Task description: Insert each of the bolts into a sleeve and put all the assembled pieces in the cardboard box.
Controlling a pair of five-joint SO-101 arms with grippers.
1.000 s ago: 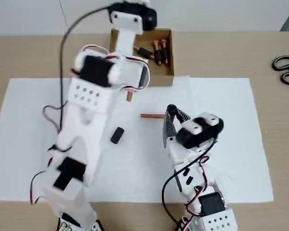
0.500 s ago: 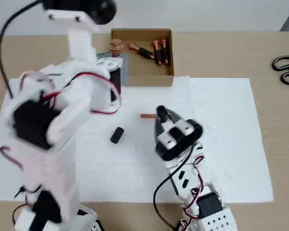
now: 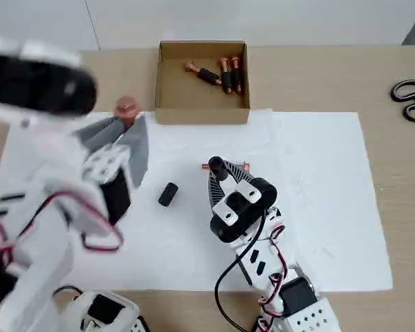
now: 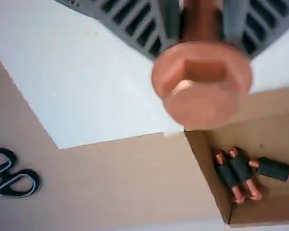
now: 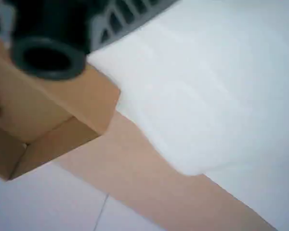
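Bolt [image 3: 126, 106] and sleeve [image 5: 47, 52] gripped, ready to mate.
L end effector [image 3: 126, 121] clamps bolt head-up, near-left of box [image 3: 167, 114]; R end effector [image 3: 220, 174] holds sleeve upright mid-table, prob. for insertion. On paper [image 3: 318, 180]: loose bolt [image 3: 243, 166], loose sleeve [image 3: 168, 194]; three assemblies [image 3: 221, 73] in box.

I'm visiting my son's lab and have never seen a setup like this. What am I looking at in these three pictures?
These are two small robot arms at a table. One picture looks down from above; the other two come from cameras on each arm's wrist. The left gripper holds a copper bolt, the right gripper a black sleeve. On the white paper lie a loose sleeve and a loose bolt. The cardboard box holds three bolts already in sleeves. Scissors lie off to the side.
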